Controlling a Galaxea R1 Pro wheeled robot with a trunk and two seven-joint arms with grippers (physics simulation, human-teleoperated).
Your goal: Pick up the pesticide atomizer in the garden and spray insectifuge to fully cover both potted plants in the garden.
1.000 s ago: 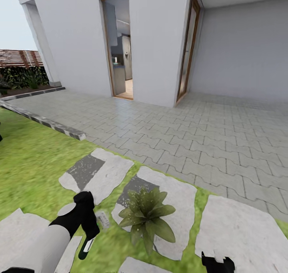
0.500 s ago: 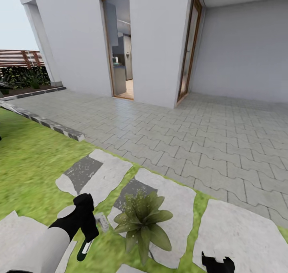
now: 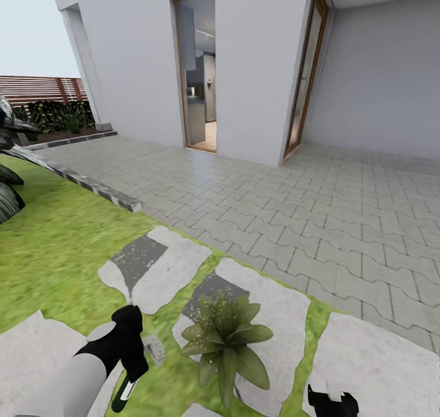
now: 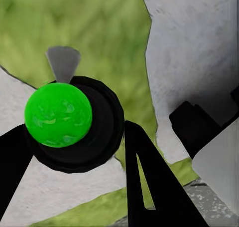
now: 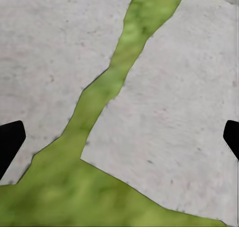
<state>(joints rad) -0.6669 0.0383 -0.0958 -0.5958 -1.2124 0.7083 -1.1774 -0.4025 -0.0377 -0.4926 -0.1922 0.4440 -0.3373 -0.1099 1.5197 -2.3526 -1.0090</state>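
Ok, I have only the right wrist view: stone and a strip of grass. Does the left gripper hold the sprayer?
Observer: Yes. In the head view the left gripper holds the pesticide atomizer, its dark green handle hanging down.
Operator: Where is a plant?
Observer: One potted plant sits at the edge of a stepping stone, just right of the atomizer.
Operator: And behind it?
Observer: Grey paving reaches to a white house with an open doorway.

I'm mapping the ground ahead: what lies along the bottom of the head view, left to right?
Left gripper holding the pesticide atomizer → potted plant on a stepping stone → right gripper.
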